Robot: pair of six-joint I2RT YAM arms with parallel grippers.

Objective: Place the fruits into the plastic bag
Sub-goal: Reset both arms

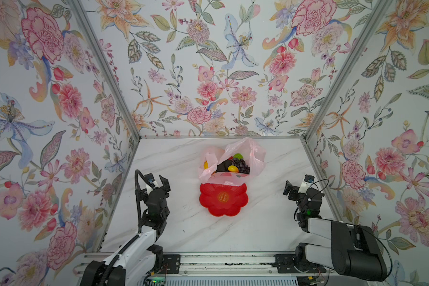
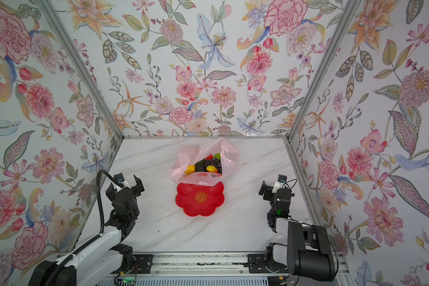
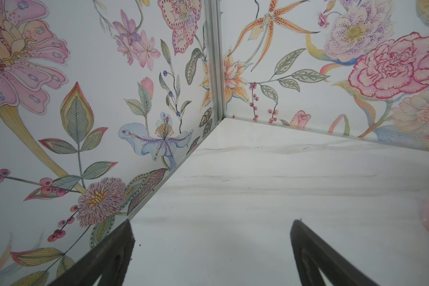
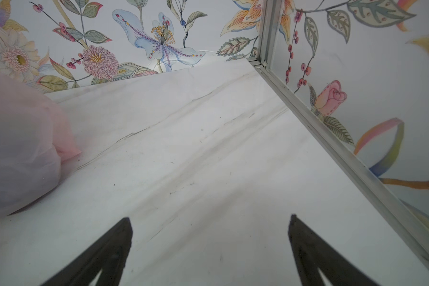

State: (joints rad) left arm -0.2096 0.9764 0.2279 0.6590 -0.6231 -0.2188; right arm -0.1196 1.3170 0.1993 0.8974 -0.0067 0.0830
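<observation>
Both top views: the fruits [image 1: 240, 165] are seen inside the plastic bag [image 1: 256, 153], at twelve o'clock of the red plate [image 1: 216, 206]. Left wrist: the left pincer [image 3: 212, 222] is spread wide, empty. Right wrist: the right pincer [image 4: 209, 218] is likewise spread wide, empty.

You see the plastic bag [image 1: 256, 154] as thin, crinkled, translucent pink film. The fruits [image 1: 233, 169] inside it look like smooth, shiny plastic. The red plate [image 1: 223, 208] is glossy moulded plastic. Your table [image 1: 270, 222] has a smooth, marble-patterned white top with a faint sheen. The walls [image 1: 208, 74] carry a matt floral print, and the corner posts [image 1: 105, 66] are bare brushed metal.
</observation>
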